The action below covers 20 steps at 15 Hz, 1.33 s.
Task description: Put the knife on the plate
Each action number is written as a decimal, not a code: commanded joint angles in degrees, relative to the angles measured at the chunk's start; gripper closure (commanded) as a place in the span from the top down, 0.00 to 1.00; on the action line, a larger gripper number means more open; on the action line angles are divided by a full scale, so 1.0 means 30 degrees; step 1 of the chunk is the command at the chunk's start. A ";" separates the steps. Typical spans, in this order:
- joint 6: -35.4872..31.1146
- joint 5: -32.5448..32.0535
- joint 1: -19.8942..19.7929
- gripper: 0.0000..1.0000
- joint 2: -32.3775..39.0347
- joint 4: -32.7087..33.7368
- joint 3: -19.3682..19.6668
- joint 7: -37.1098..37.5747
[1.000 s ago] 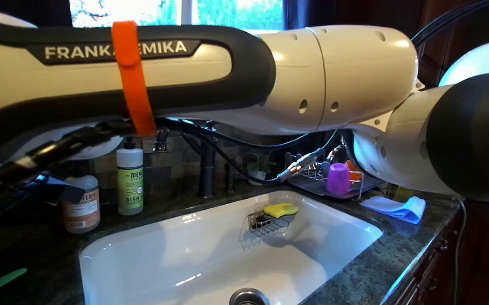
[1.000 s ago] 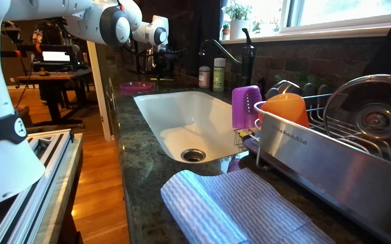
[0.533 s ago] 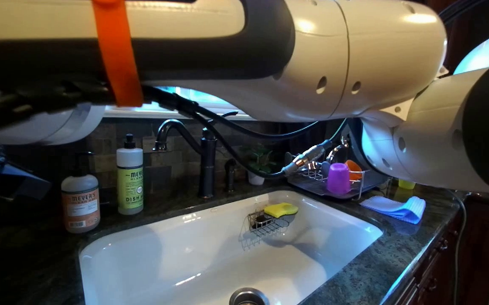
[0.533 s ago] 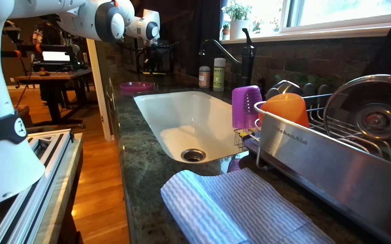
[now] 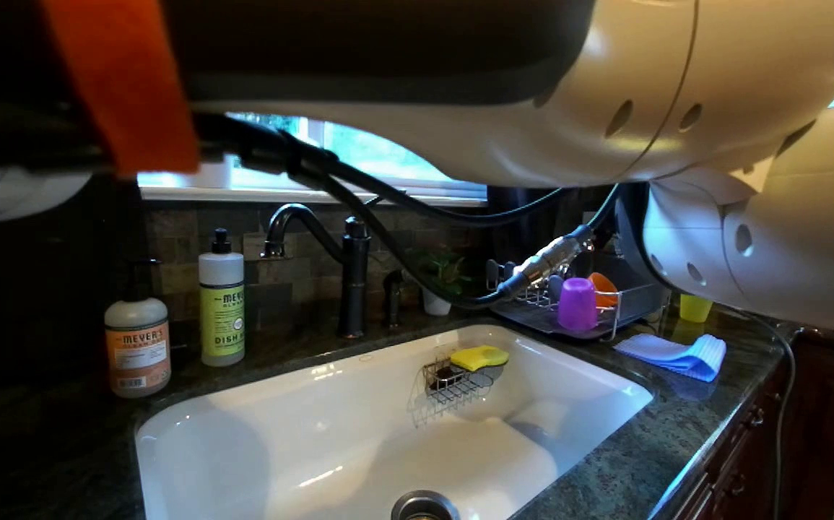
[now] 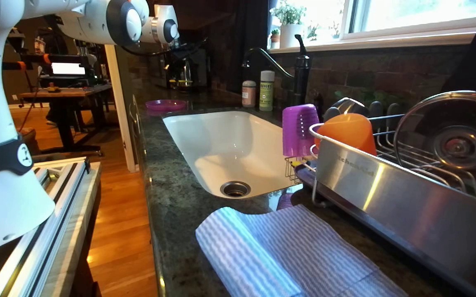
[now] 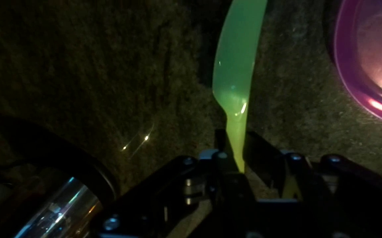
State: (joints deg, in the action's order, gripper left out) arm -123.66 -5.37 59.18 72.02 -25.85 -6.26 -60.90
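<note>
The knife is green-yellow plastic. In the wrist view the knife (image 7: 237, 56) points away from my gripper (image 7: 236, 137), whose fingers are shut on its narrow handle. The plate is purple with a raised rim; part of the plate (image 7: 344, 66) shows at the upper right of the wrist view, apart from the knife. In an exterior view the plate (image 6: 165, 106) lies on the counter past the sink. There the knife (image 6: 183, 83) is a small yellow strip under my dark gripper (image 6: 180, 74), above and behind the plate. The knife is out of view in an exterior view mostly filled by my arm.
The white sink (image 6: 213, 128) lies in front of the plate. Soap bottles (image 6: 266, 90) and a dark faucet (image 6: 301, 74) stand along its back. A shiny metal cylinder (image 7: 58, 211) is at the wrist view's lower left. A dish rack (image 6: 345, 173) and striped cloth (image 6: 295, 247) are nearer.
My arm has swung and risen, carrying the knife up and left in an exterior view. The knife and gripper have left the frame's left side in an exterior view. The plate has not moved.
</note>
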 commanded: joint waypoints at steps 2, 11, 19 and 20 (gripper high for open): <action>-0.1120 -0.0083 -0.0042 0.05 -0.0443 -0.0177 -0.0019 0.1611; -0.1174 0.0948 0.0291 0.05 -0.0454 -0.0161 -0.1956 0.1259; -0.1229 0.0852 0.0414 0.05 -0.0440 0.0089 -0.1861 0.1343; -0.1041 0.1359 0.0212 0.05 -0.0740 -0.0198 -0.2494 0.0703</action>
State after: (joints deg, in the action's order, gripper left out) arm -128.50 -3.37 60.29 70.91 -26.04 -12.19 -57.39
